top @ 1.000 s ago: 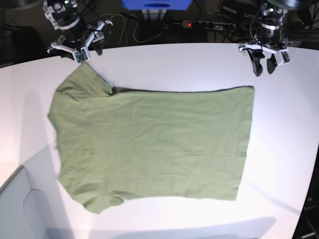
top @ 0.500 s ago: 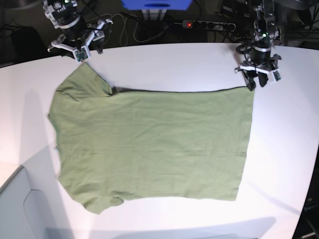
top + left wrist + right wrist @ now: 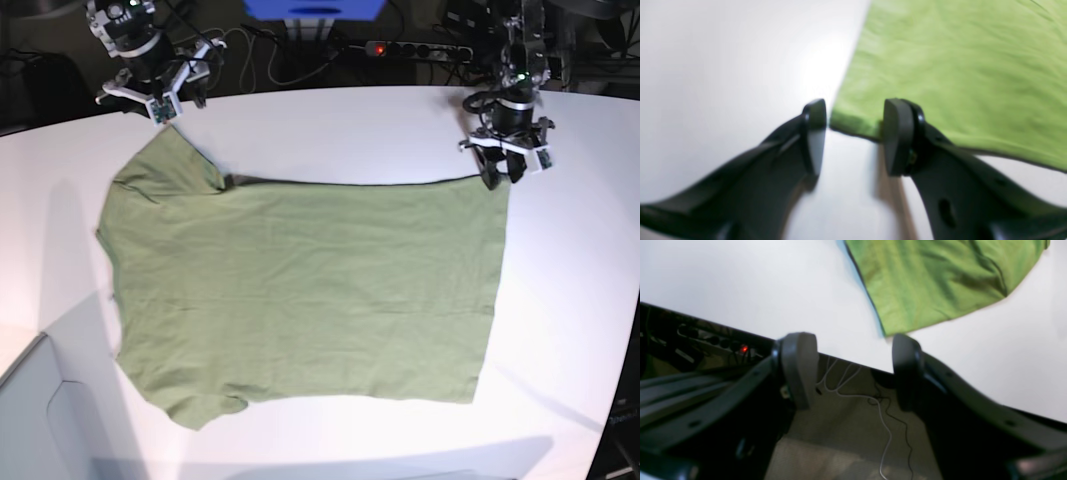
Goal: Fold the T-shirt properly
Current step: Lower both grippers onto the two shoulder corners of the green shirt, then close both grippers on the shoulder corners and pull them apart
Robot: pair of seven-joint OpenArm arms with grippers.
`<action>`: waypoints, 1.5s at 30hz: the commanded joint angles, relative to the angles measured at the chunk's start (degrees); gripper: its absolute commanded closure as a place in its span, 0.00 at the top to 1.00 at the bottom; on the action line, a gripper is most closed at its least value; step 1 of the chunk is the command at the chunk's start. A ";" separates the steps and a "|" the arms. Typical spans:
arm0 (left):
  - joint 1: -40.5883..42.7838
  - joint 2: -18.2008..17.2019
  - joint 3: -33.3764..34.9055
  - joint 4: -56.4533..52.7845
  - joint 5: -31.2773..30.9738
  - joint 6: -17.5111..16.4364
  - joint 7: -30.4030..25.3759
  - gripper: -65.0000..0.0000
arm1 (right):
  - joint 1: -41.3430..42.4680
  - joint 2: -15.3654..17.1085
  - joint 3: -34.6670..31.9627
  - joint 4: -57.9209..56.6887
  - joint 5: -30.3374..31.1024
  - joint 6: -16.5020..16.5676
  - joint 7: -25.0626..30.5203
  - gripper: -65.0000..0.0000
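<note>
In the left wrist view, the left pincer (image 3: 853,136) stands with its two black fingers (image 3: 897,133) apart, nothing clamped between them; the corner of the T-shirt (image 3: 957,76) lies right in the gap, its dark hem edge running just beside the right-hand fingertip, while the other fingertip hangs over the bare white worktop (image 3: 723,66). The picture is too blurred to tell whether either fingertip touches the cloth. In the right wrist view, the right pincer (image 3: 853,368) is likewise spread and holds nothing; it sits over the back edge of the worktop (image 3: 740,283), with a sleeve of the T-shirt (image 3: 933,283) lying flat just beyond the fingertips and not between them. Below the edge show a floor with a thin white cable (image 3: 883,426) and a power strip (image 3: 723,345) with a red light. In the base view, the T-shirt (image 3: 310,290) lies spread flat across the middle of the worktop (image 3: 350,125), sleeves to the view's left and bottom hem to the right. The left pincer (image 3: 503,168) is at the shirt's far right corner, fingers apart. The right pincer (image 3: 170,100) hovers near the far sleeve tip, also open.
</note>
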 commanded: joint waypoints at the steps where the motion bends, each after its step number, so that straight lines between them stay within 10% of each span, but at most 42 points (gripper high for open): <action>1: 0.34 -0.46 -0.09 0.58 -0.16 -0.01 0.78 0.40 | -0.54 0.25 0.12 0.78 0.09 0.25 1.01 0.53; 14: 0.69 -0.38 -0.61 0.58 0.01 -0.01 0.78 0.00 | 0.60 0.25 0.12 0.87 0.18 0.25 1.36 0.53; 45: 0.78 -0.38 -0.61 0.58 0.37 -0.01 0.78 0.00 | 13.17 0.25 0.29 -16.71 0.18 0.52 1.63 0.52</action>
